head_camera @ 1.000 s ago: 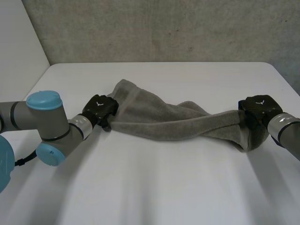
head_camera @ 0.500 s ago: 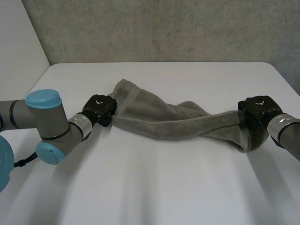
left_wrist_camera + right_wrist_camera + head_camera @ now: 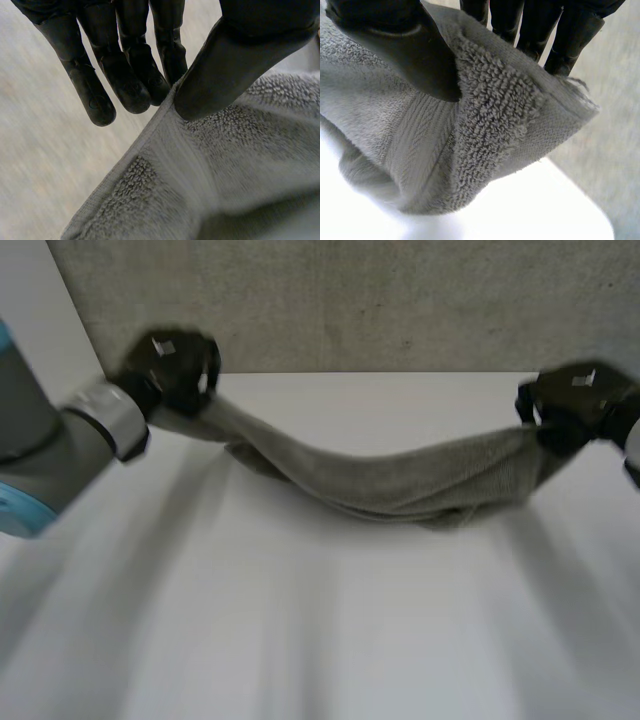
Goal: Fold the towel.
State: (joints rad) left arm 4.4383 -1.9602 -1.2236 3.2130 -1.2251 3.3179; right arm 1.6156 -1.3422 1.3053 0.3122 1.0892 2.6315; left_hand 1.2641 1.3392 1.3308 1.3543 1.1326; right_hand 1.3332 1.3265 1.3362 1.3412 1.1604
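Towel (image 3: 400, 485) hangs in the air between the two hands, slung like a hammock over the white table (image 3: 320, 640), its middle sagging low and bunched into a thick rope; I can't tell whether the lowest part brushes the tabletop. The left hand (image 3: 175, 365) pinches one end, its thumb (image 3: 220, 70) pressed onto the cloth right by the hem with the straight fingers (image 3: 125, 75) behind. The right hand (image 3: 570, 405) is clamped on the other end, thumb on top of a doubled-over corner and fingers underneath. The worry, to my eye, is the left hold: it sits close to the edge, and a tug from the far side could slip the hem out and drop that end. The cloth also looks twisted, so laid down as it is it would likely land crumpled rather than flat. Around it are the table and the grey wall (image 3: 350, 300) behind, and nothing I can see stands in the way
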